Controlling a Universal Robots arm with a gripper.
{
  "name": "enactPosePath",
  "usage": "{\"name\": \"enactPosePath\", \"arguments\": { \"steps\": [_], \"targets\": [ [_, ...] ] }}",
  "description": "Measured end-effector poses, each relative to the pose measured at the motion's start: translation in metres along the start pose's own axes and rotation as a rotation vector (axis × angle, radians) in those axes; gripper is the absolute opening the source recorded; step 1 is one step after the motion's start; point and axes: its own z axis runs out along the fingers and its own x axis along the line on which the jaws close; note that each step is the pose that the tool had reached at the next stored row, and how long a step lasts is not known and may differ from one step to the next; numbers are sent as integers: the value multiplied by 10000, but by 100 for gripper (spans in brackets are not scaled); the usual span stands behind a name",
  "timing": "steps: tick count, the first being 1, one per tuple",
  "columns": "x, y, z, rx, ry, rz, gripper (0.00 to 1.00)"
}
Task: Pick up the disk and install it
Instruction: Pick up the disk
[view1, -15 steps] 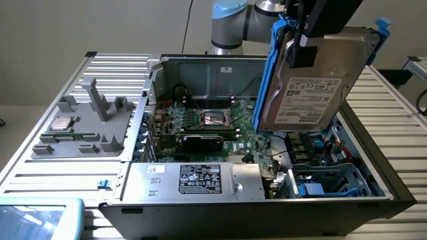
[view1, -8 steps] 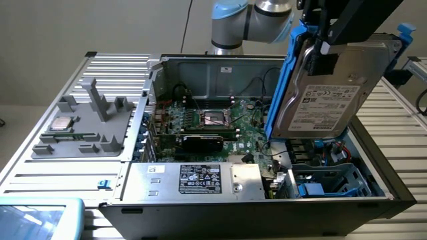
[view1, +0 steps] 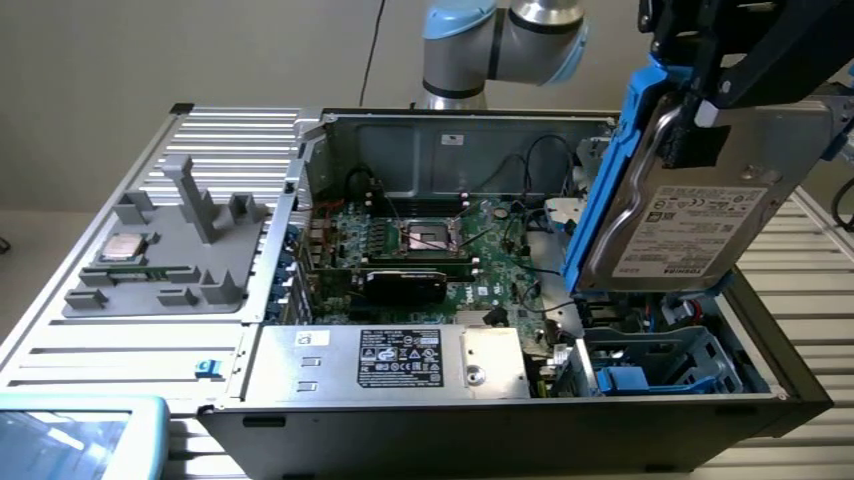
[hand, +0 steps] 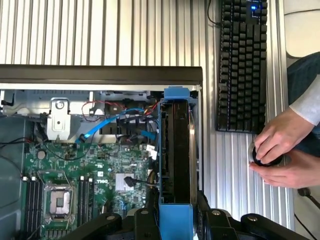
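The disk, a silver-grey hard drive with a white label and blue rails, hangs upright over the exterior view's right side of the open computer case. My gripper is shut on its upper end. Below the disk sits the drive bay with blue plastic parts inside. In the wrist view the disk appears edge-on, its blue tab at the far end, held between my gripper's black fingers above the corner of the case with the red and blue cables.
The motherboard fills the case floor, with a silver box bearing a black label near the front. A grey fixture holding a processor chip lies at the exterior view's left. A keyboard and a person's hands are beside the case.
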Motion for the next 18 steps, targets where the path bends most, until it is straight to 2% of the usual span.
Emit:
{"name": "enactPosePath", "arguments": {
  "steps": [5,11,13,18],
  "targets": [
    [-56,148,63,-1,1,0,37],
    [-132,337,211,-2,0,0,37],
    [-145,365,250,-5,0,0,37],
    [-144,359,340,-16,-1,18,37]
  ]
}}
